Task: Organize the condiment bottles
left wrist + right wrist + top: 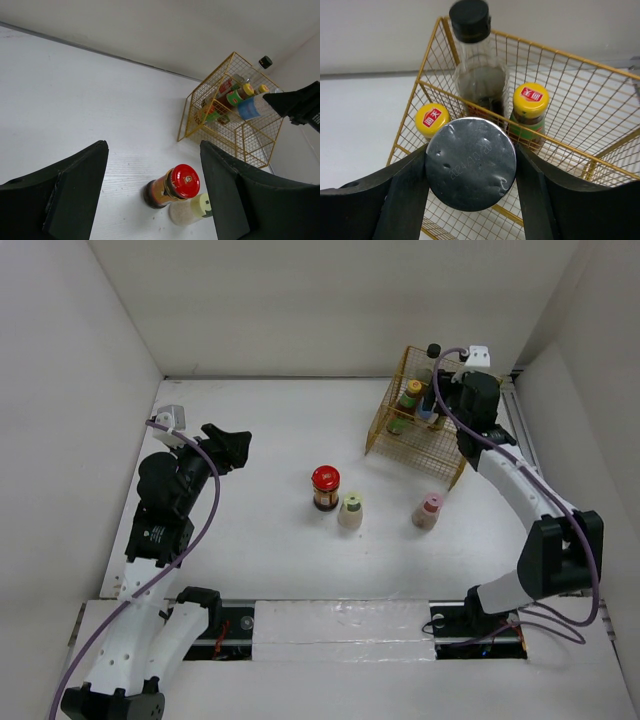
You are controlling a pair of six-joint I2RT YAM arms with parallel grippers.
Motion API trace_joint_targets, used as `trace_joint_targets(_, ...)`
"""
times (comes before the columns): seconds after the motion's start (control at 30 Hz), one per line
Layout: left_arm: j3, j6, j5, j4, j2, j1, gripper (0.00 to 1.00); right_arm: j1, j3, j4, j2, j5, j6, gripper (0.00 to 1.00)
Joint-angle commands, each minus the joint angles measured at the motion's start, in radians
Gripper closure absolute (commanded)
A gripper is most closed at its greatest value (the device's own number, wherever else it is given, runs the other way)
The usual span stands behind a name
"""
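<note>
From above: my left gripper (240, 448) sits at nine o'clock, my right gripper (438, 398) at the yellow basket (395, 440) at one o'clock; red-lidded jar (325, 487), green-topped shaker (351, 510) and pink-topped shaker (428, 510) stand mid-table; left wrist: my jaws spread, holding nothing; right wrist shows my jaws pinching the silver-topped shaker (470, 164), with the black-capped bottle (476, 60) at twelve o'clock.

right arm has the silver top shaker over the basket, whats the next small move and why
Likely lower the right gripper a little: its fingers clamp the silver-topped shaker above the yellow wire basket, where the black-capped bottle and two yellow-capped bottles already stand, so it needs to sink inside before release.
</note>
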Motion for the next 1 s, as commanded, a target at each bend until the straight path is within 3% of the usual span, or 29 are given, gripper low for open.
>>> trace_joint_targets(0.0, 0.01, 0.012, 0.0, 0.042, -0.015, 0.003, 0.3, -0.004, 0.032, 0.129, 0.019, -0.038, 0.002, 0.63)
trace_joint_targets(0.27, 0.01, 0.012, 0.009, 0.042, -0.006, 0.003, 0.3, 0.016, -0.005, 0.129, 0.102, 0.004, 0.011, 0.62)
trace_joint_targets(0.4, 0.01, 0.012, 0.009, 0.042, -0.006, 0.003, 0.3, 0.016, -0.014, 0.129, 0.153, 0.004, 0.02, 0.56)
trace_joint_targets(0.63, 0.01, 0.012, 0.009, 0.042, -0.006, 0.003, 0.3, 0.025, -0.023, 0.129, 0.191, 0.004, 0.042, 0.34)
trace_joint_targets(0.7, 0.01, 0.012, 0.009, 0.042, -0.006, 0.003, 0.3, 0.025, -0.023, 0.129, 0.17, 0.015, 0.042, 0.24)
trace_joint_targets(0.83, 0.01, 0.012, 0.019, 0.042, -0.006, 0.003, 0.3, 0.025, -0.023, 0.129, 0.096, 0.024, 0.042, 0.16)
trace_joint_targets(0.97, 0.01, 0.012, 0.009, 0.042, -0.006, 0.003, 0.3, 0.063, -0.032, 0.129, -0.02, 0.102, -0.013, 0.15)
